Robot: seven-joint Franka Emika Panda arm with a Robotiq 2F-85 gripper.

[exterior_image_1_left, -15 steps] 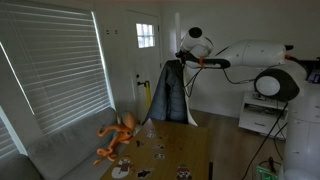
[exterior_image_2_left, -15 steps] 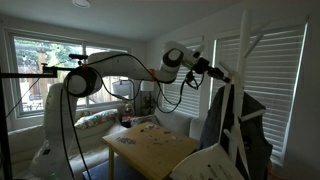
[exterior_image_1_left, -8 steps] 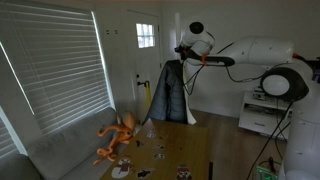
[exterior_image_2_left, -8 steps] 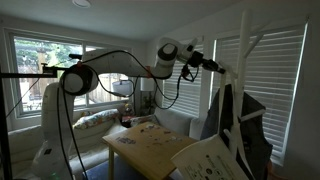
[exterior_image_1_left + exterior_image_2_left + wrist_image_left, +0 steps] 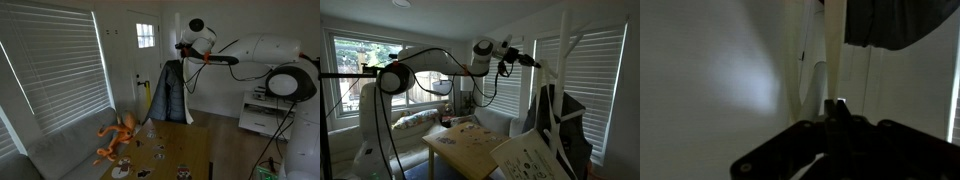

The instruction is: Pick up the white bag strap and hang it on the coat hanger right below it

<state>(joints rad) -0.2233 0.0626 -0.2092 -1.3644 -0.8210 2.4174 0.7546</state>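
My gripper point(image 5: 536, 64) is high up beside the tall white coat stand point(image 5: 563, 45), whose upturned pegs stick out near the top. It also shows in an exterior view point(image 5: 180, 46), above a dark jacket point(image 5: 172, 92). In the wrist view the fingers point(image 5: 837, 104) are shut on the thin white bag strap point(image 5: 834, 50), which runs taut away from them. The soft white cloth bag point(image 5: 527, 157) hangs tilted below, beside the dark jacket point(image 5: 570, 130) on the stand. I cannot tell which peg is nearest.
A wooden table point(image 5: 470, 150) with small items stands below the arm. An orange octopus toy point(image 5: 118, 135) lies on a grey sofa by the window blinds point(image 5: 55, 70). A white door point(image 5: 147, 50) is behind the jacket. A white cabinet point(image 5: 262, 118) stands by the robot base.
The gripper has moved up and a little away from the coat stand with the strap in it. The white bag has risen with it.
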